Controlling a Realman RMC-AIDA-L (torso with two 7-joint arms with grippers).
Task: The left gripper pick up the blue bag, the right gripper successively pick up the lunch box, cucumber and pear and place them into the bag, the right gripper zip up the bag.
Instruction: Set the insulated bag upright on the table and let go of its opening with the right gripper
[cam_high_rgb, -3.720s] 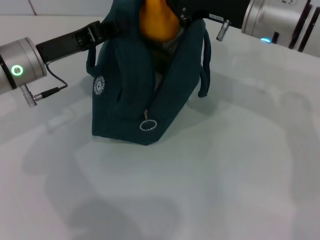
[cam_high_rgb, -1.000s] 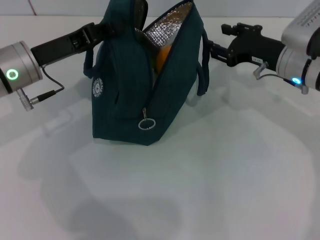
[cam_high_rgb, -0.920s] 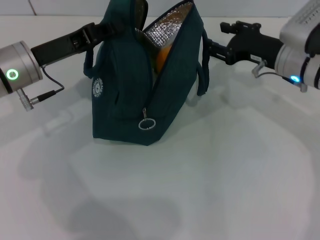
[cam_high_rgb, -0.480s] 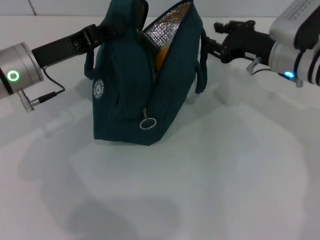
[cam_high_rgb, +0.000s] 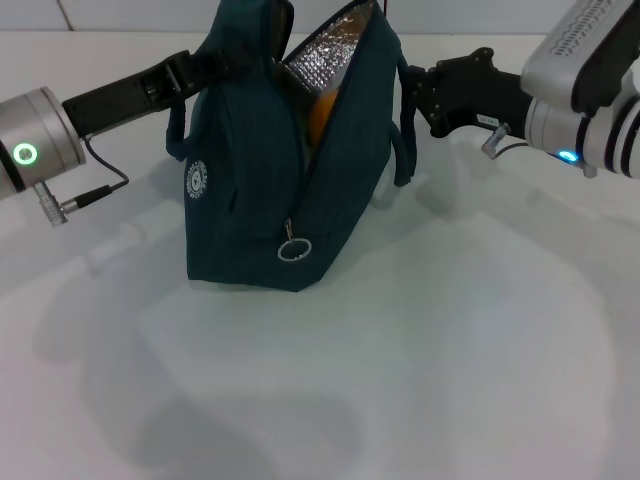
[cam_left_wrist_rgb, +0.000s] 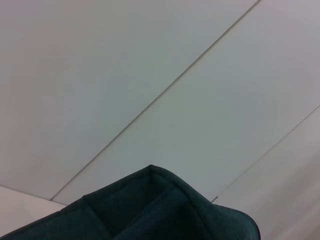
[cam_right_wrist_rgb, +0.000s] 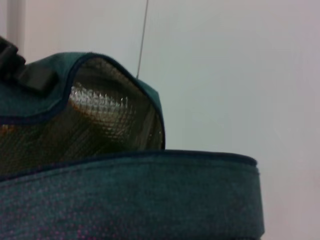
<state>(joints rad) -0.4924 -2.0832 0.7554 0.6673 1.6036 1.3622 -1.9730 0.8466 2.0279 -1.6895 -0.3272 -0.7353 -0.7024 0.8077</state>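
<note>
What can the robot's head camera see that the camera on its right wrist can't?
Only the head view shows the orange pear inside, the round metal zipper ring, the white table, the left gripper at the bag's top and the right gripper beside it. Only the right wrist view shows the bag's open edge close up. Both show the dark teal-blue fabric bag and its silver foil lining.

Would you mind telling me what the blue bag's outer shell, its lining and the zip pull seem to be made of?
The blue bag looks like matte woven fabric: the right wrist view shows a fine weave. Its lining seems to be quilted silver foil, shiny with a grid pattern, probably thermal insulation. The zip pull ring appears metallic, thin and pale grey.
</note>
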